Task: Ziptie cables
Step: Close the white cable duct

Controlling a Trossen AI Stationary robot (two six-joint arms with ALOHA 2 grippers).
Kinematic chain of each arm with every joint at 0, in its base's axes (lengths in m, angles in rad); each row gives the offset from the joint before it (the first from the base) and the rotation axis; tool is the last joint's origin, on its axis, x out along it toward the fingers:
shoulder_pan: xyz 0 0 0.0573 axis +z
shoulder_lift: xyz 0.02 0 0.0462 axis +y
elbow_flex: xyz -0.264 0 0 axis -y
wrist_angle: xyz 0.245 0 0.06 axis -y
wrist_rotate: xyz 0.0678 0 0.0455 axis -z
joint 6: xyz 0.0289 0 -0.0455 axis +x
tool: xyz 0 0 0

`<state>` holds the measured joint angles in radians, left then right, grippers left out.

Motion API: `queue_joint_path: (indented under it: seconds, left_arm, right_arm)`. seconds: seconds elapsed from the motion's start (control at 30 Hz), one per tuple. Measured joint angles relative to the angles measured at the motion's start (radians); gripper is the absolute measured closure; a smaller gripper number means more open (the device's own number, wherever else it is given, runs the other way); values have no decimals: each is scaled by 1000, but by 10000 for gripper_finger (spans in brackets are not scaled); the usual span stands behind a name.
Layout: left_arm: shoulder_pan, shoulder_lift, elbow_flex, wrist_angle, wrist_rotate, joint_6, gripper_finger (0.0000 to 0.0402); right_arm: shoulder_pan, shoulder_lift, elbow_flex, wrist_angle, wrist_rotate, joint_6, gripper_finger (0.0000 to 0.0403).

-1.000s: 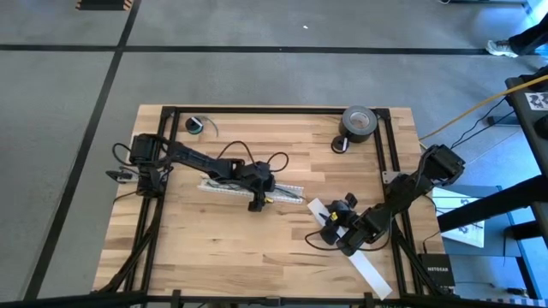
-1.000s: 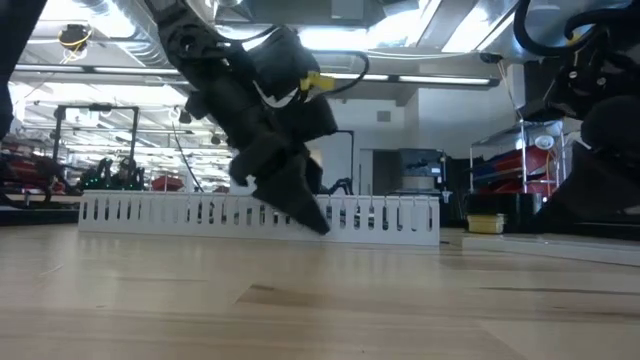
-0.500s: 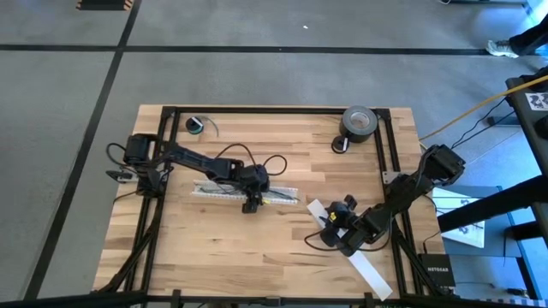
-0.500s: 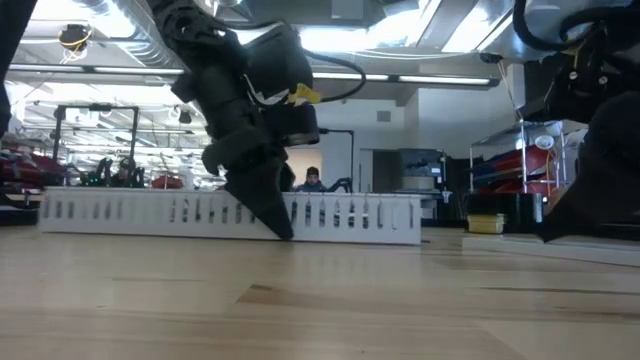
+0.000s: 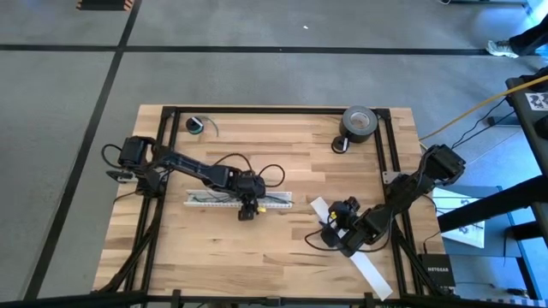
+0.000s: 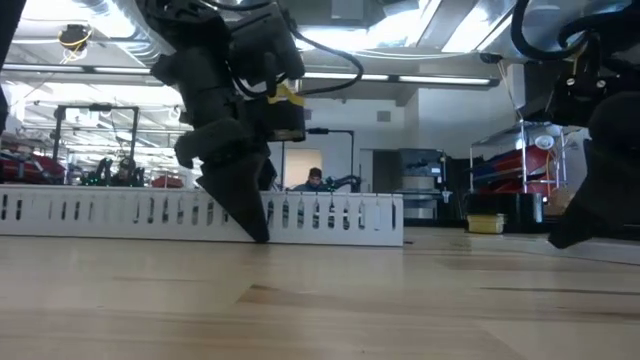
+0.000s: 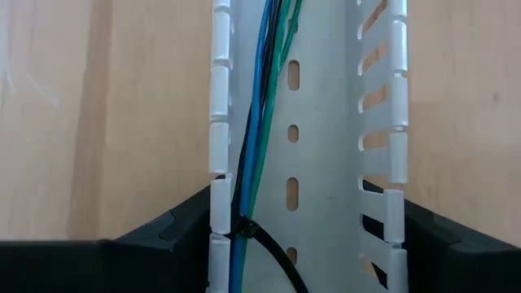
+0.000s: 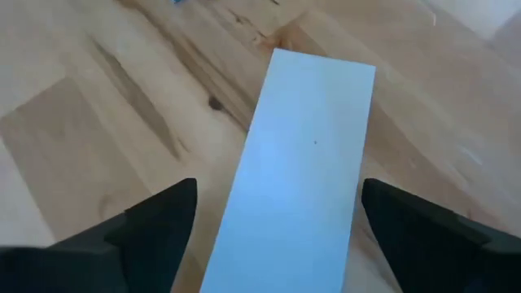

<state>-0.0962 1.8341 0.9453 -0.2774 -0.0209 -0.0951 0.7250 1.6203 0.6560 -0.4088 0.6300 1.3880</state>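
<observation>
**Left hand astride slotted channel**

Left hand [image 5: 246,211] down on worktop [image 5: 205,248], fingers spread around white slotted channel [image 7: 326,163] holding cables [image 7: 264,98] and ziptie [image 7: 273,256]. Right hand [image 5: 338,231] open over flat white strip [image 8: 301,171], gripping nothing.

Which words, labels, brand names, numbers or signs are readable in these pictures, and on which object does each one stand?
"NETGEAR": on the dark box beside the table, lower right in the high view, faint.
Black-and-white marker at the right edge: a pattern, no letters.
Yellow tag on the left arm: too blurred to read.
</observation>
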Motion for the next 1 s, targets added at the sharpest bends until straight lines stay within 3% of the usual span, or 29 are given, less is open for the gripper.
queue_joint_path:
  seconds: [0.27,0.4,0.73,1.0]
  left_arm:
    - [-8,-15,-4,-4,-3,-7,168]
    - [-8,-15,-5,-1,-3,-4,168]
    - [-15,-15,-5,13,-7,21,168]
    - [-18,-15,-5,26,-6,27,168]
  right_arm:
    - [-6,21,-2,-55,24,-8,62]
    - [-3,58,-40,31,42,-17,78]
    - [-44,75,-94,197,102,-116,181]
    - [-170,84,-127,364,96,-334,167]
